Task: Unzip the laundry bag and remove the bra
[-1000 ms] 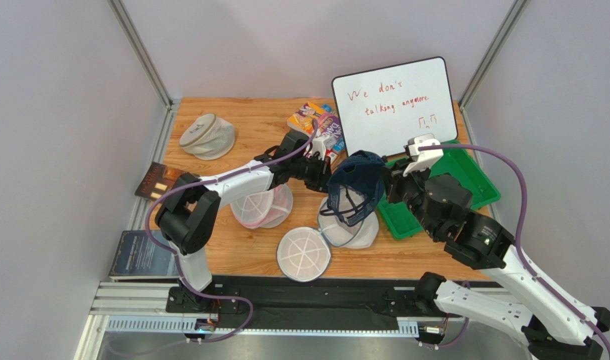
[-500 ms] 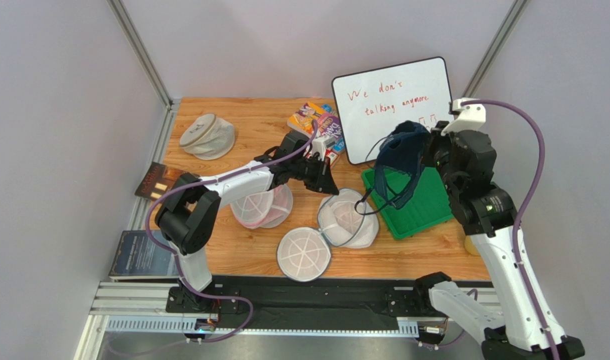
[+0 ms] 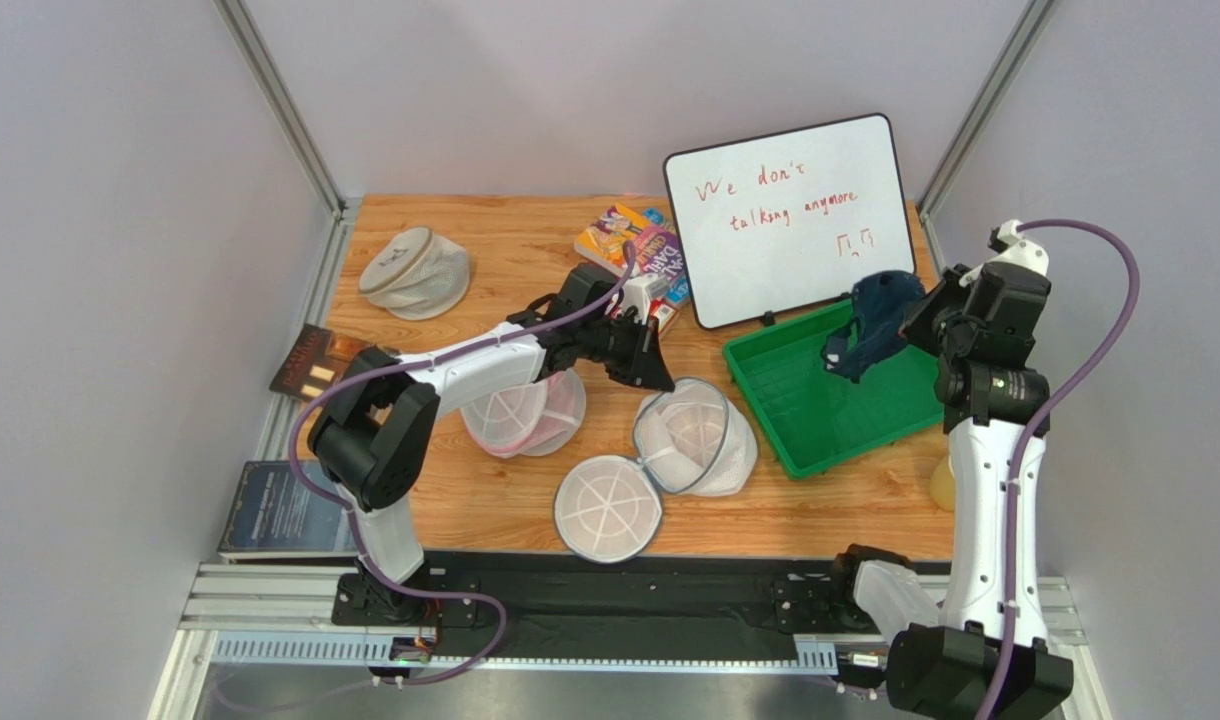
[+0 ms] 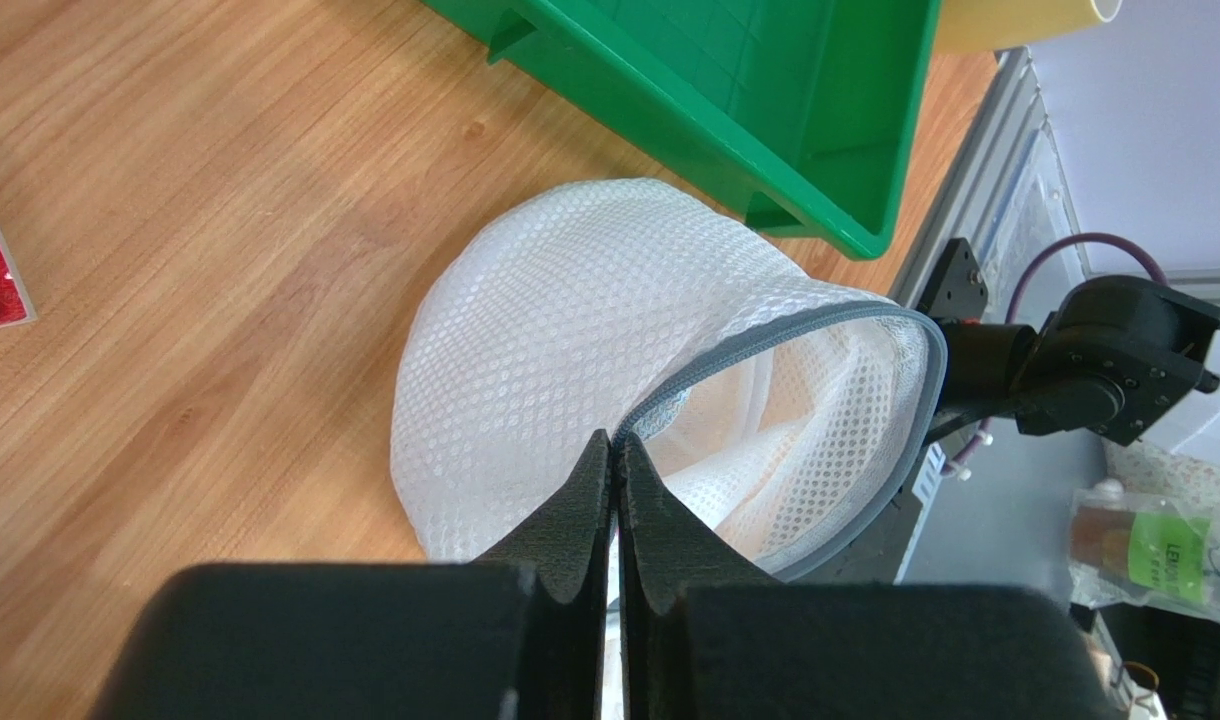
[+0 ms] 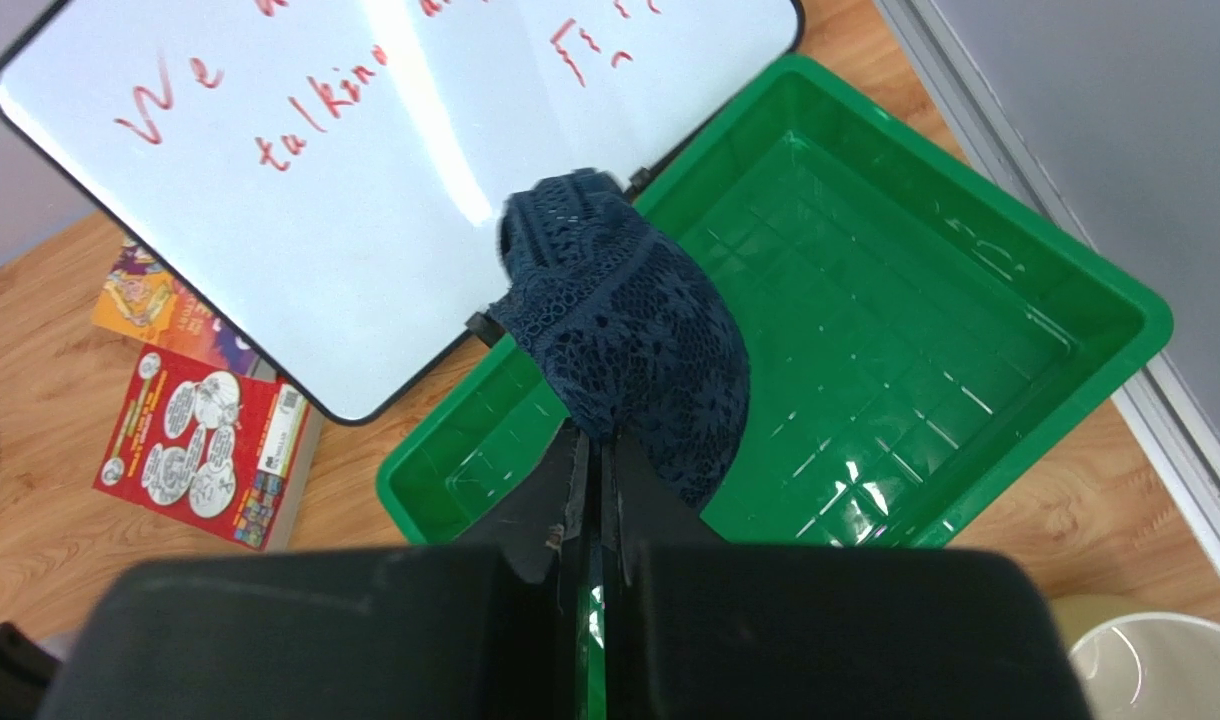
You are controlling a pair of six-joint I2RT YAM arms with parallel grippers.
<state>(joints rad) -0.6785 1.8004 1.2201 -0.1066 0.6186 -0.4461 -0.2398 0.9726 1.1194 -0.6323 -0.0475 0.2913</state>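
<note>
The right gripper (image 3: 914,320), at the right of the overhead frame, has its jaws pinched tight on the bra (image 3: 876,324). The dark navy lace hangs bunched from the fingertips above the far end of the green tray (image 3: 819,405), just below the lower right corner of the whiteboard (image 3: 789,210). In the right wrist view the bra (image 5: 631,338) drapes over the closed fingers at frame centre, clear of the tray (image 5: 947,360) floor beneath it.

At centre frame, the left gripper (image 3: 651,372) is closed on the grey-blue zipper rim of the laundry bag (image 3: 699,438). The white mesh drum lies on the wooden table (image 3: 496,240), unzipped and gaping, beside the tray's near left corner. Its round spoked end panel (image 3: 607,507) is flopped open toward the bottom of the frame. The left wrist view shows the bag (image 4: 571,315) mouth held up at the tips of the shut fingers, with only mesh visible inside.
</note>
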